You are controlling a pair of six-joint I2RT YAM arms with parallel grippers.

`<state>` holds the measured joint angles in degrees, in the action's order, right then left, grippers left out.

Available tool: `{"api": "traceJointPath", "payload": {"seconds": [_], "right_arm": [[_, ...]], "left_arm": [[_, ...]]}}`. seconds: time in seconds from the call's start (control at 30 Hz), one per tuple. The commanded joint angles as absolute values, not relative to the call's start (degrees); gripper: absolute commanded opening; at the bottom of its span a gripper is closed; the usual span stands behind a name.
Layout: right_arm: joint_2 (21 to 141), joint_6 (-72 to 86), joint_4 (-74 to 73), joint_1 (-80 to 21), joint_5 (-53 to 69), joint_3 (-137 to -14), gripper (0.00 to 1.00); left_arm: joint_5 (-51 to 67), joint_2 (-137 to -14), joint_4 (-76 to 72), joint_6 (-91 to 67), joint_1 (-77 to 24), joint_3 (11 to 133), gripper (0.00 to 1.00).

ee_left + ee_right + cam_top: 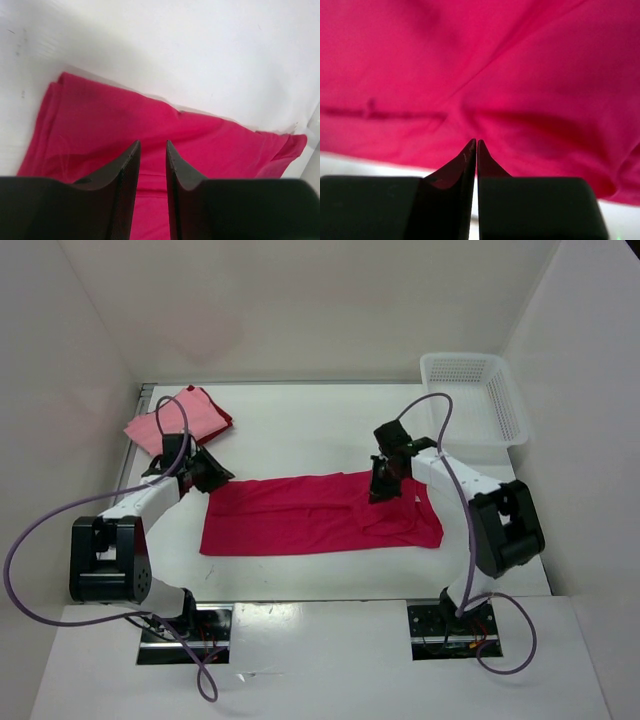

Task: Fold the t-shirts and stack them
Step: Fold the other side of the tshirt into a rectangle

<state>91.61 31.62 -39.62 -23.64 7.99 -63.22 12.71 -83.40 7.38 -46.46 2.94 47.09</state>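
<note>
- Shirts, three: one crimson-magenta shirt (300,515) spread mid-table; one pink shirt (165,420) folded atop one dark red shirt (223,421) (far-left corner).
- Left gripper (152,142): fingers parted, empty, above crimson cloth.
- Right gripper (476,141): fingers clenched; pinch unclear.
- One basket (470,365).

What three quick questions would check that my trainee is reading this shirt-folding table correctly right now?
1. Multiple choice: where does the white mesh basket stand? A) far right corner B) far left corner C) between the arm bases
2. True or false: the light pink shirt lies on top of the dark red shirt.
3. Short answer: which has its fingertips together over the crimson shirt, the left gripper or the right gripper?
Key: 1 A; 2 true; 3 the right gripper.
</note>
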Motion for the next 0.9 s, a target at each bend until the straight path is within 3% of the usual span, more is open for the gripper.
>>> {"api": "traceJointPath", "payload": {"seconds": [0.0, 0.13, 0.3, 0.87], "right_arm": [[96.1, 29.6, -38.0, -22.9, -0.7, -66.6, 0.06], [97.5, 28.1, -39.5, -21.3, -6.1, -66.1, 0.10], [99.2, 27.4, -41.8, -20.6, -8.7, -64.9, 0.03], [96.1, 23.7, -55.5, -24.1, 4.5, -68.4, 0.05]], "left_arm": [[13.4, -83.5, 7.6, -44.9, 1.8, 47.1, 0.34], [13.4, -84.0, 6.2, -44.9, 1.2, 44.8, 0.34], [14.0, -84.0, 6.2, -44.9, 1.2, 44.8, 0.34], [14.0, -85.1, 5.2, -44.9, 1.2, 46.4, 0.34]]}}
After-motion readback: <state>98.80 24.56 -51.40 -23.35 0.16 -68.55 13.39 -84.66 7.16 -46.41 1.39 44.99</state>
